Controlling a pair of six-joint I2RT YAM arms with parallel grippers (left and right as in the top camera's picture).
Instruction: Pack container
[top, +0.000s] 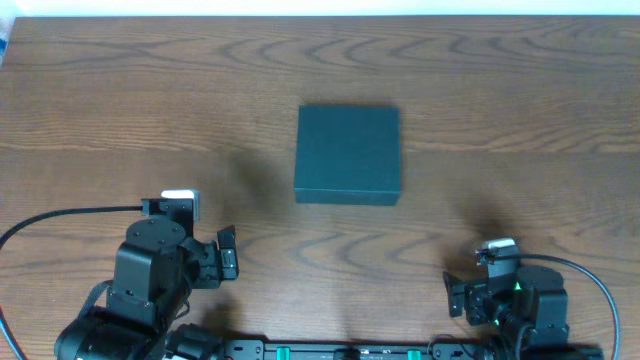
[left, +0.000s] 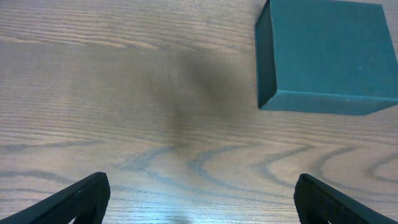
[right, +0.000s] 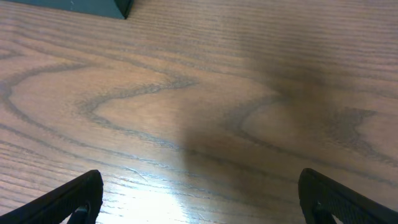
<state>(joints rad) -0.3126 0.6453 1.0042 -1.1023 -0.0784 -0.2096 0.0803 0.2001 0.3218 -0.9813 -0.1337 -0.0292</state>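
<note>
The container (top: 348, 155) sits on the tabletop (top: 120, 110) a little right of the middle, square to the edges. From overhead we see only its plain dark teal top face and a thin strip of its near wall. We see nothing lying on it or against it, and bare wood grain surrounds it on all sides.

In the left wrist view the container fills the far right corner, showing its top, its left wall and its near wall. In the right wrist view only a dark sliver of it shows at the far left edge.

Nearer to us, the left arm (top: 150, 270) stands at the near left of the tabletop, well apart from the container. The left fingers (left: 81, 196) are spread wide apart with only wood between them, and they hold nothing.

The right arm (top: 520, 300) stands at the near right, also well clear of the container. The right fingers (right: 78, 196) are likewise spread wide and grip nothing.

A black cable (top: 60, 215) curves away from the left arm towards the left edge, and another cable (top: 600, 290) loops around the right arm.
</note>
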